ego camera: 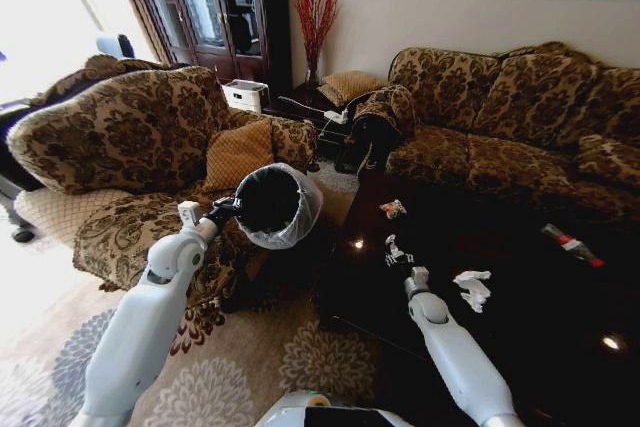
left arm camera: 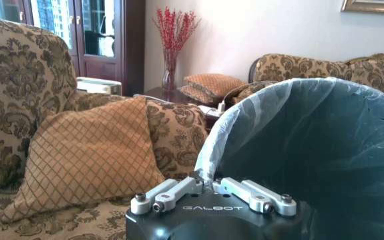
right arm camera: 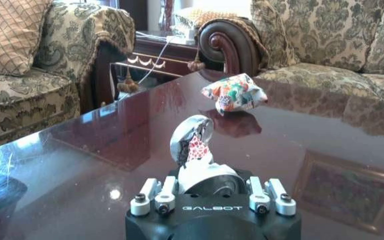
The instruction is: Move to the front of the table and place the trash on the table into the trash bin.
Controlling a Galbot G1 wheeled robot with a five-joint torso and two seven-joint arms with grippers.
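On table (ego camera: 520, 327), wrapper (right arm camera: 193, 150) in right hand (right arm camera: 207, 186)

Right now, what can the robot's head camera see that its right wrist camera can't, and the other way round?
The head view alone has the trash bin pinched at its rim by the left pincer, a crumpled white paper wad and a bottle on the table. The right wrist view alone has the wood reflecting the sofa. Both have the right pincer closing on a crumpled wrapper, and a colourful wrapper beyond it.
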